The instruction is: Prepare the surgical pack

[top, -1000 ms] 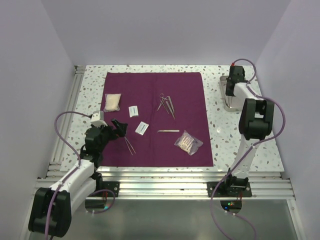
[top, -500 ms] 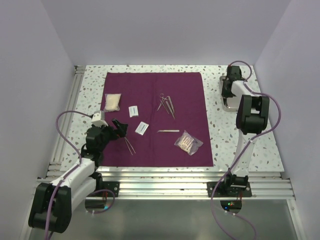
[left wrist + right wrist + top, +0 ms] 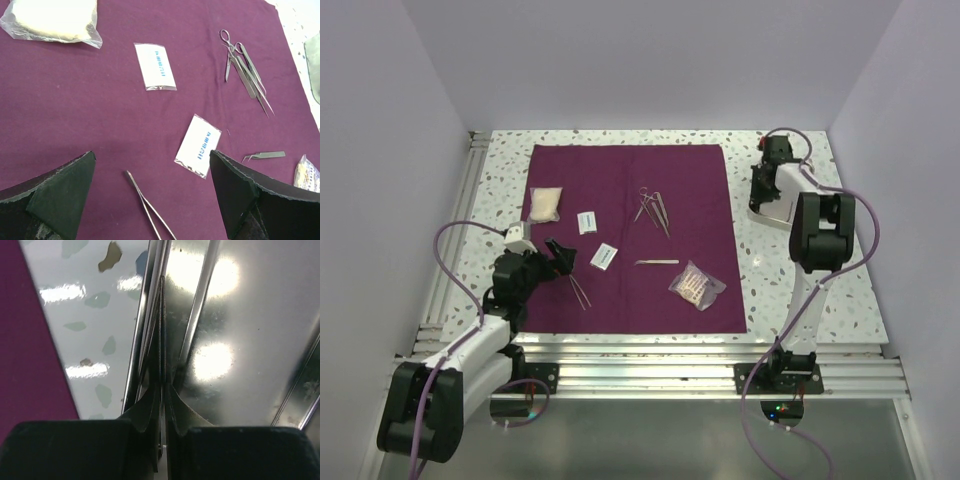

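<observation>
The speckled worktop (image 3: 505, 170) is covered for the most part by the surgical pack (image 3: 695, 190), which is spread flat as one plum-maroon sheet. The sheet lies under and ahead of the left jaws. It is also seen off to the left of the right jaws, with a strip of bare worktop between.

The steel tray (image 3: 260, 315) is met at the right jaws, which are closed on a slender instrument just inside its rim. The left jaws are held wide open just above the near left part of the sheet, and nothing is gripped by them.

A gauze packet (image 3: 52, 20) is laid far ahead of the left jaws, on their left side. A clear bag (image 3: 697, 284) with pale contents is placed out past their right side. A cluster of scissors and slim forceps (image 3: 245, 70) is set ahead and to the right. Between the open jaws, long forceps (image 3: 150, 212) are seen lying on the sheet, touched by neither side. One white sachet (image 3: 198, 145) lies just ahead of the right side, and a second sachet (image 3: 155, 66) is found farther ahead near the middle. Small tweezers (image 3: 265, 156) are seen just beyond the right side, near the bag.
</observation>
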### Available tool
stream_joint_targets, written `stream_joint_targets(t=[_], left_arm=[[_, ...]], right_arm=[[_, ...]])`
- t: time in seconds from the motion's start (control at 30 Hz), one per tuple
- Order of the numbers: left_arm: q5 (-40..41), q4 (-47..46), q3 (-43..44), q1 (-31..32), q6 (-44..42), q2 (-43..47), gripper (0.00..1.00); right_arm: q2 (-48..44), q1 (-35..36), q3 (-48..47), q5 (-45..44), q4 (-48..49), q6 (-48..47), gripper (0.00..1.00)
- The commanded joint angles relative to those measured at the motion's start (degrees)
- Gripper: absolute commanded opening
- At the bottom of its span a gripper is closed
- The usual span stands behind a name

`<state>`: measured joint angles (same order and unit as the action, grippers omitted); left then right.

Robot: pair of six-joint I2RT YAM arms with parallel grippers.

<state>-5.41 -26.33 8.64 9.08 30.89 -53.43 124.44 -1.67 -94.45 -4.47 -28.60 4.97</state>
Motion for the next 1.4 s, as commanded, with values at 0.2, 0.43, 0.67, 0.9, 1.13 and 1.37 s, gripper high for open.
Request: stream_joint_targets(t=[0.2, 0.43, 0.67, 0.9, 1.13, 1.37], left_arm=[[-0.74, -2.68, 1.02, 0.32, -0.05, 1.13, 1.00], [-0.65, -2.33, 1.02, 0.32, -0.22, 1.40, 1.00], [-0.65, -2.33, 1.02, 0.32, -0.31, 1.40, 1.00], [-1.01, -2.85, 1.02, 0.32, -0.31, 0.78, 1.00], [-1.01, -3.03, 1.20, 0.41, -0.40, 0.17, 1.00], [-1.10, -3.20, 1.46, 0.41, -0.48, -0.53, 1.00]], right_arm=[[-7.90, 3.17, 5.95, 2.10, -1.63, 1.88, 0.06], [-10.01, 3.08, 3.93, -3.35, -2.51, 6.62, 0.34], [-13.87, 2.99, 3.22, -5.64, -1.55, 9.09, 0.38], [-12.57, 3.17, 3.49, 0.15, 1.80, 11.64, 0.59], [-7.64, 4.22, 0.68, 2.18, 0.65, 11.20, 0.58], [-5.35, 5.27, 0.15, 3.76, -0.75, 9.35, 0.38]])
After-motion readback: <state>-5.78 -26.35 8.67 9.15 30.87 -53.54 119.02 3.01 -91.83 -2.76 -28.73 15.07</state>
